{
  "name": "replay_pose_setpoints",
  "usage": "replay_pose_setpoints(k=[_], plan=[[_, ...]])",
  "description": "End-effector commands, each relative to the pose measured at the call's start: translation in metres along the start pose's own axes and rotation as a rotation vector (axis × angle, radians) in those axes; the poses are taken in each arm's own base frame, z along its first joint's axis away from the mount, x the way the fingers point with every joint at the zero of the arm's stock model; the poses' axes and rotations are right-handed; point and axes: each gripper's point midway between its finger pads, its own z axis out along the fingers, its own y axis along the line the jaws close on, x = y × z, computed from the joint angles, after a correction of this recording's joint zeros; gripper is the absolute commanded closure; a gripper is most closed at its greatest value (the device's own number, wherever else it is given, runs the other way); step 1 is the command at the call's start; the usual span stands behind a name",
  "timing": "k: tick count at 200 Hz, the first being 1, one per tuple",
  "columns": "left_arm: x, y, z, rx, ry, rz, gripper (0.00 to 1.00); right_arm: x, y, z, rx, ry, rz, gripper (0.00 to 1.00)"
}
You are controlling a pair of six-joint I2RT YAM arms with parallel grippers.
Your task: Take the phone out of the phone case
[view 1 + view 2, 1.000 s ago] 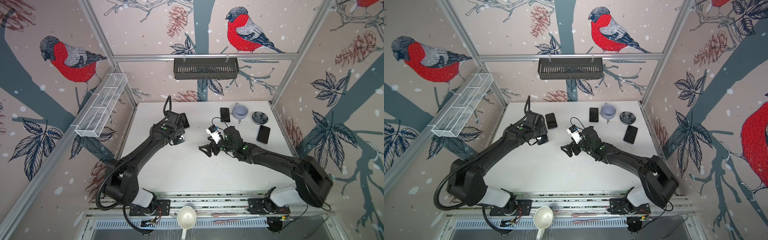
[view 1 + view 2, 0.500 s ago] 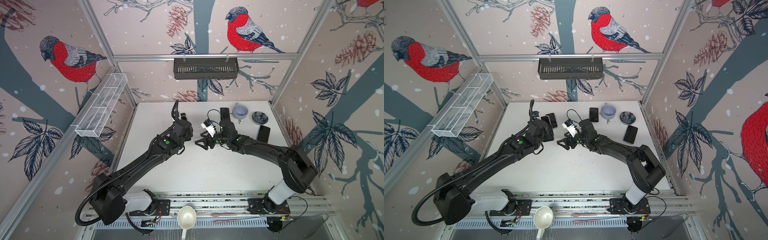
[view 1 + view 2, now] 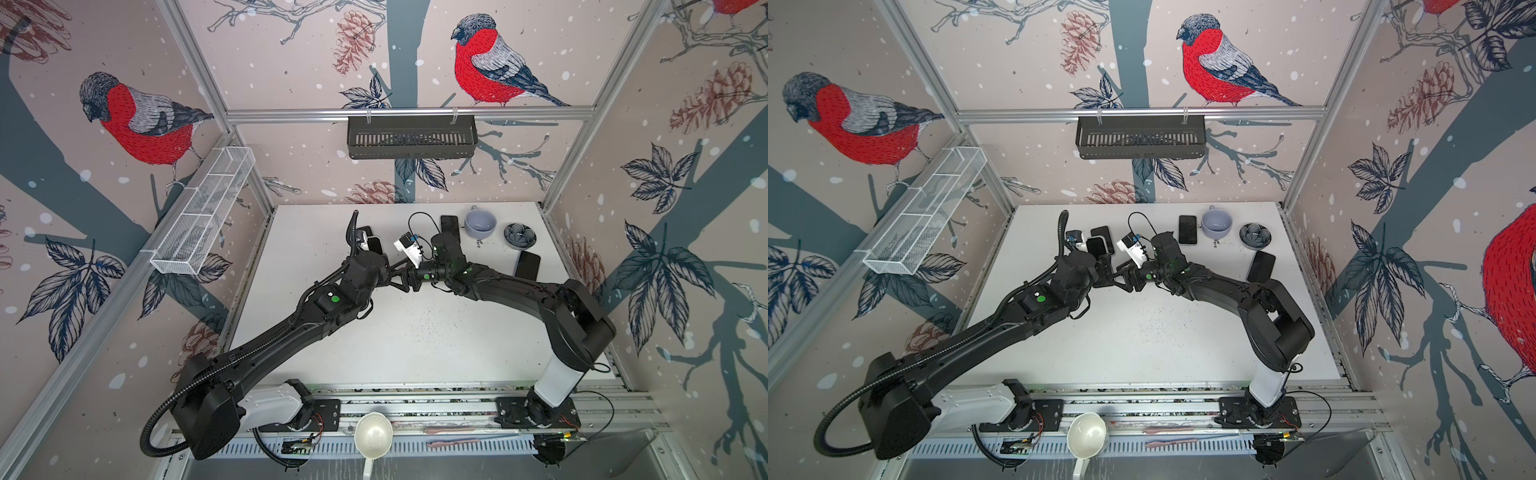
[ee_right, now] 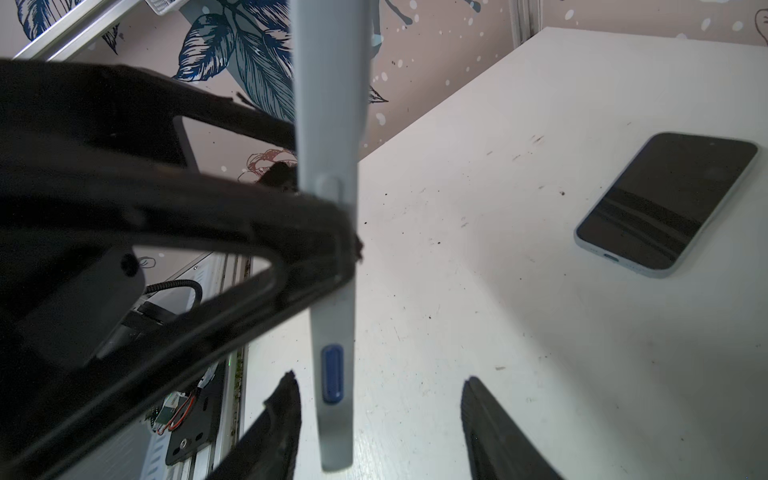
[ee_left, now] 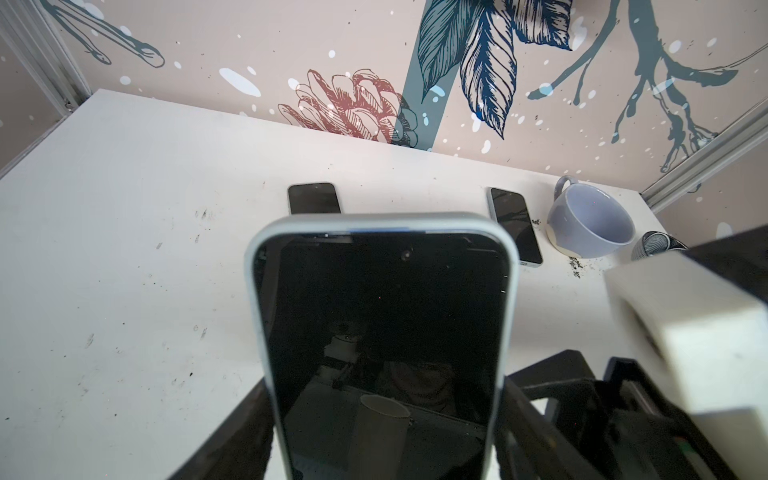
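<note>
The phone (image 5: 382, 324), dark screen facing the left wrist camera, sits in a pale grey-blue phone case (image 5: 255, 291). My left gripper (image 5: 384, 415) is shut on the case's two long sides and holds it up off the table (image 3: 415, 340). In both top views the cased phone (image 3: 1096, 248) stands beyond the left gripper (image 3: 390, 274). My right gripper (image 4: 381, 377) is open. The case's side edge (image 4: 334, 291), with its blue button, stands between the fingers (image 4: 286, 415), close to one and well clear of the other. The right gripper (image 3: 1127, 279) meets the left from the right.
Other phones lie flat on the table: one behind the held phone (image 5: 313, 197), one by the lilac cup (image 3: 450, 226), one at the right (image 3: 527, 266). The cup (image 3: 480, 222) and a small dark bowl (image 3: 519, 235) stand at the back right. A black basket (image 3: 411, 137) hangs on the back wall.
The left arm has carried the cased phone right, toward the middle. The right gripper has come up to it and its jaws have narrowed around the case's edge.
</note>
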Motion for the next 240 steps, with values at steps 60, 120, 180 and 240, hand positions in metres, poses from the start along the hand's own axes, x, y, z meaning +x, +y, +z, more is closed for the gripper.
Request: replay_pose_setpoints(k=[60,120,180,240], plan=[[-0.017,-0.017,-0.004,0.06,-0.097,-0.059,0.49,-0.002,0.007,0.004,-0.054,-0.001,0.014,0.7],[-0.02,-0.024,-0.009,0.098,-0.123,-0.061,0.33,-0.003,0.011,0.001,-0.047,-0.002,0.014,0.99],[-0.063,-0.028,-0.045,0.17,-0.26,0.022,0.02,-0.004,-0.009,-0.032,0.065,-0.041,-0.017,1.0],[-0.076,-0.041,-0.063,0.397,-0.197,0.186,0.02,-0.032,-0.012,-0.111,0.205,-0.247,-0.266,1.0]])
